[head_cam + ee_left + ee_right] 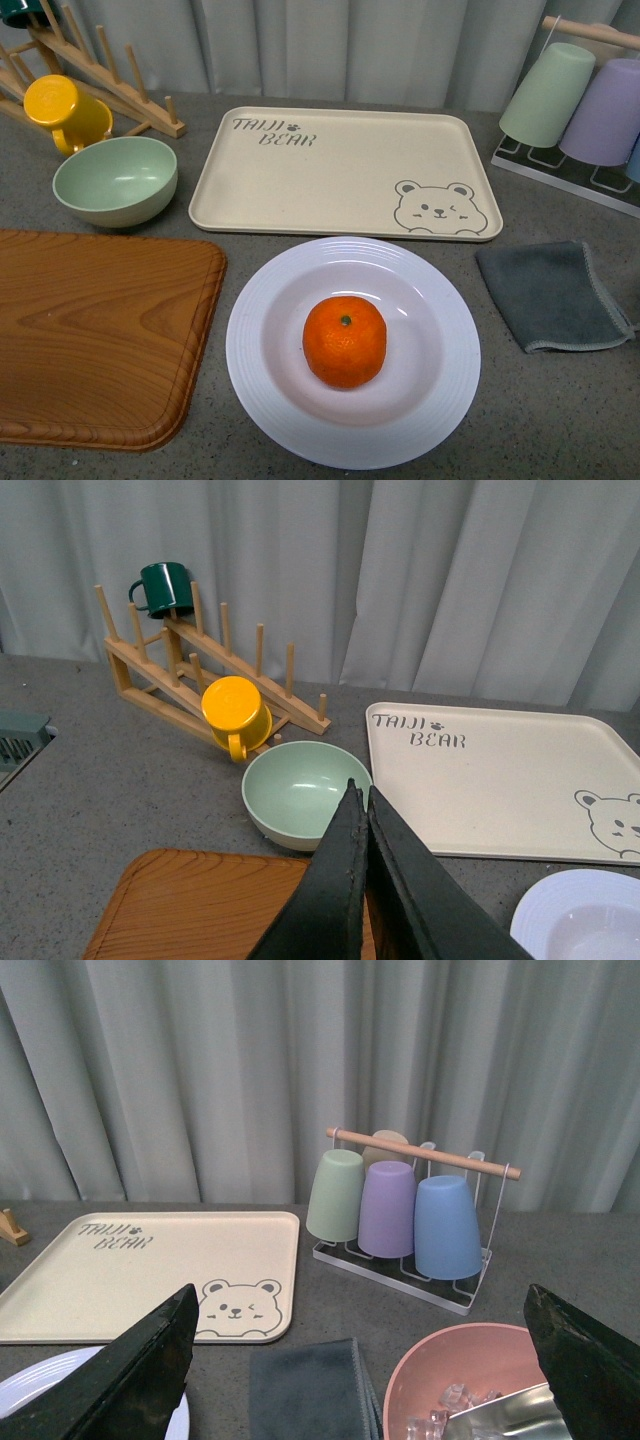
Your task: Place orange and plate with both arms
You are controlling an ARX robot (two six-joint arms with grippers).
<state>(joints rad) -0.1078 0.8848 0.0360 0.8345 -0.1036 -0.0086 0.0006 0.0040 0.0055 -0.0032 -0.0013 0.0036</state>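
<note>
The orange (345, 341) rests in the well of the white ridged plate (255, 352), which lies on the grey counter at front centre in the front view. Neither arm shows in that view. In the left wrist view my left gripper (360, 792) is shut with nothing between its black fingers, raised over the wooden board (210, 905), with the plate's rim (560, 895) off to one side. In the right wrist view my right gripper (360, 1305) stands wide open and empty above the grey cloth (305, 1390); a sliver of the plate (40, 1375) shows beside one finger (145, 1370).
A beige bear tray (300, 175) lies behind the plate. A pale green bowl (115, 180), a yellow mug (65, 110) on a wooden rack (190, 670) and a wooden board (100, 330) are at left. At right are a grey cloth (550, 295), a cup rack (400, 1210) and a pink bowl (450, 1370) holding ice.
</note>
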